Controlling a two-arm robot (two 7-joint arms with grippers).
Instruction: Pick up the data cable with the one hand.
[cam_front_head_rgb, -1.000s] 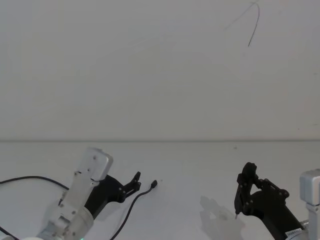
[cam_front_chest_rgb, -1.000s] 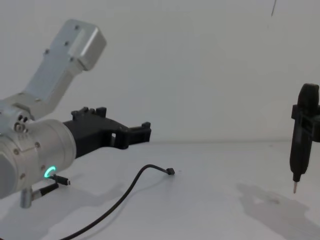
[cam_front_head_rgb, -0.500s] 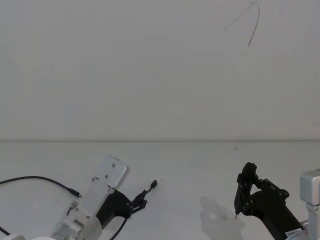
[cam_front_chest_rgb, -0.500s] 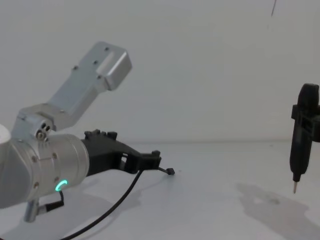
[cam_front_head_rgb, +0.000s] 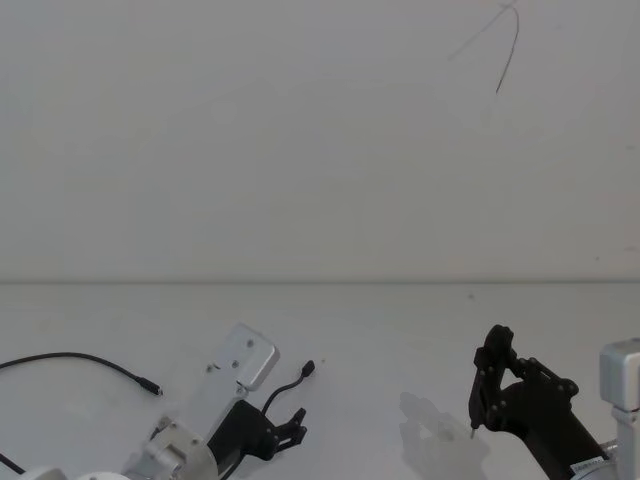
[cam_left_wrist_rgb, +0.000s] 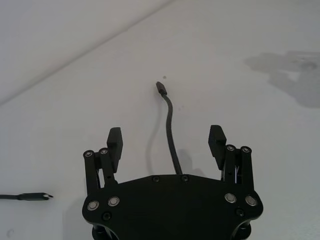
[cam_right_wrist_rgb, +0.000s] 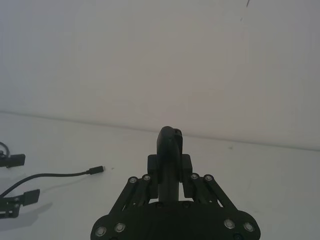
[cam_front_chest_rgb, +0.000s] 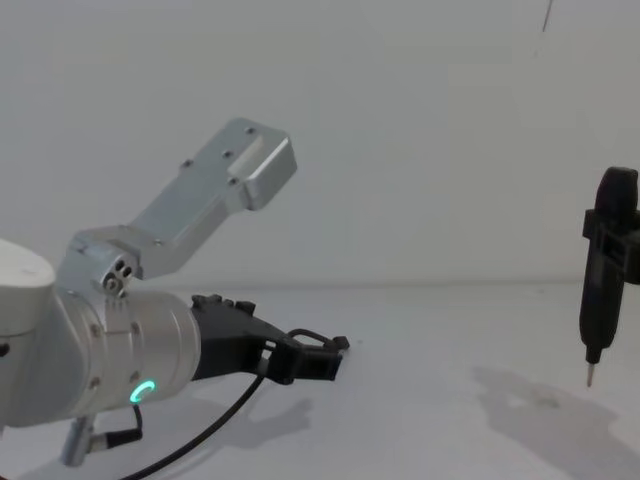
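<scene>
**Left gripper open astride the data cable, nothing lifted**

Nearest to us, the silver left arm (cam_front_chest_rgb: 110, 340) with its green ring light (cam_front_chest_rgb: 143, 391) reaches forward low over the white table (cam_front_head_rgb: 400, 320). At its end the left gripper (cam_left_wrist_rgb: 166, 136) has its jaws spread wide. We see the fingers (cam_left_wrist_rgb: 114, 141) one on each side of the data cable (cam_left_wrist_rgb: 171, 135), both clear of it and gripping nothing. The cable runs over the table, passes under the gripper's palm and comes out between the fingers. It ends at its plug (cam_left_wrist_rgb: 160, 87) just beyond the fingertips. In the chest view the cable arches up a little right before the plug. We cannot tell whether the fingertips touch the table. Out to the robot's left, a short lead (cam_front_head_rgb: 70, 357) with its own plug sits well apart from the gripper. On the right side, the right gripper (cam_right_wrist_rgb: 170, 165) is clamped on a pen-like tool (cam_front_chest_rgb: 603, 270), held upright with its metal tip down above the table. At the back is a plain white wall (cam_front_head_rgb: 300, 150).
</scene>
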